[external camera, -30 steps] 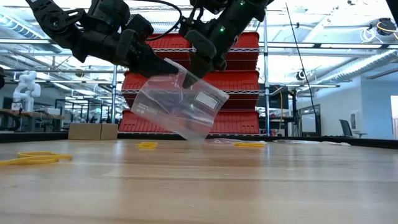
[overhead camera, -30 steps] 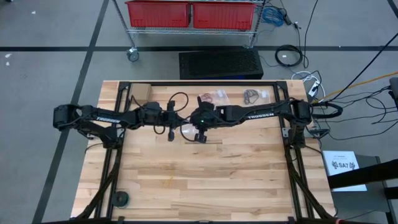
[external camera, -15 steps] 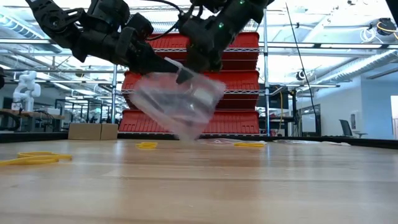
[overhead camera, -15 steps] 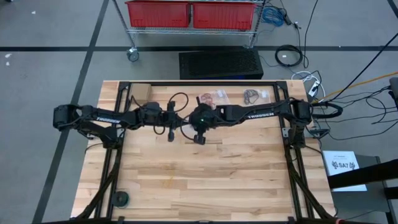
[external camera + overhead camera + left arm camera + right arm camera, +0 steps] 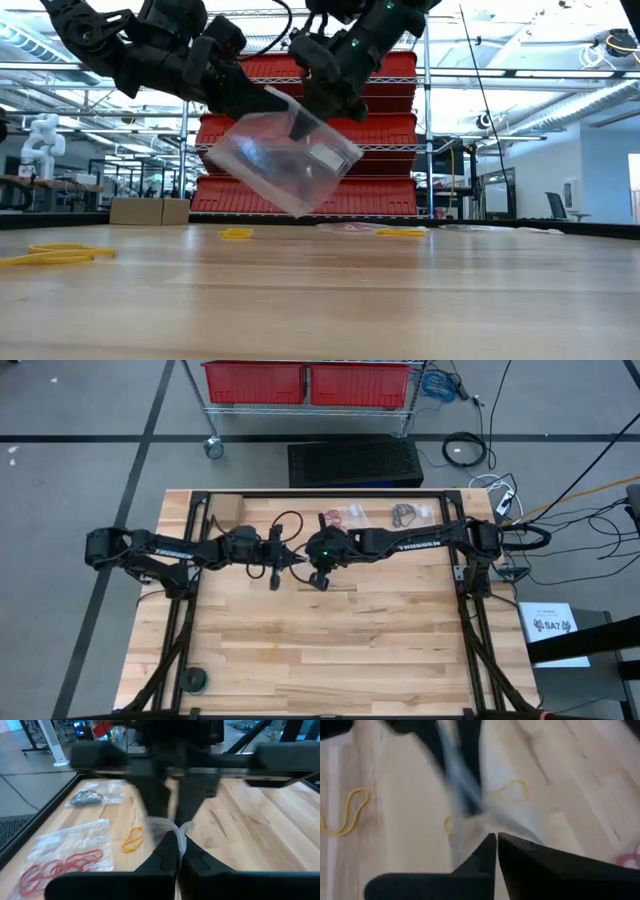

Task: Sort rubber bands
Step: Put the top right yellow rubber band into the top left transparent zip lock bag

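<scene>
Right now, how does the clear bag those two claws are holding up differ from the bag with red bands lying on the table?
The held clear bag hangs tilted in the air, pinched by the left gripper and right gripper; the bag of red bands lies flat on the table, untouched. The held bag shows no red bands; the lying one does. Both are clear plastic.

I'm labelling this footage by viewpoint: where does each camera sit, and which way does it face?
High view: overhead, straight down; both arms meet mid-table.
Low view: table height, level toward red shelves; left gripper and right gripper hold a clear bag aloft.
Left wrist view: past shut fingers toward bagged red rubber bands.
Right wrist view: past shut fingers toward the tabletop.
Shared: the bag; loose yellow rubber bands.
</scene>
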`<action>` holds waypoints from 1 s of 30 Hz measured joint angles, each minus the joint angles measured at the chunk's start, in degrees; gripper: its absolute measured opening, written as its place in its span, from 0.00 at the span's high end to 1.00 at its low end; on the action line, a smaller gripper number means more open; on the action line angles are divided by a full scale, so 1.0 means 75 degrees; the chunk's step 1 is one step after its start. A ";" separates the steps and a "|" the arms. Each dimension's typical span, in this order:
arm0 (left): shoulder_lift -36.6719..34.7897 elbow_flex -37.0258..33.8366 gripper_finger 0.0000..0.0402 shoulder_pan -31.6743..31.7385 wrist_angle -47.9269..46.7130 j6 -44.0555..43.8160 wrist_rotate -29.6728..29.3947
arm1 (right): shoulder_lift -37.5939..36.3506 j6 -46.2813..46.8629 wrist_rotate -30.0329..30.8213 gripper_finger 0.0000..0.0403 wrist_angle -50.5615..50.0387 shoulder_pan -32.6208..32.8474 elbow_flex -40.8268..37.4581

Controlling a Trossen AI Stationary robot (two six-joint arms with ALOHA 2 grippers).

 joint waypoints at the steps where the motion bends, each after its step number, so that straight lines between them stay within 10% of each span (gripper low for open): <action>1: 0.0000 0.0000 1.00 -0.0045 0.0030 0.0000 -0.0001 | 0.0000 0.0032 0.0025 0.98 0.0037 -0.0018 0.0000; 14: 0.0000 0.0000 1.00 -0.0340 0.0302 -0.0009 -0.0014 | 0.0182 -0.0464 -0.0453 0.58 0.0952 -0.0005 -0.0009; 30: 0.0359 0.0006 1.00 -0.0533 0.0660 -0.0402 -0.0323 | -0.0399 -0.0370 -0.0670 0.69 -0.0662 0.0170 -0.0003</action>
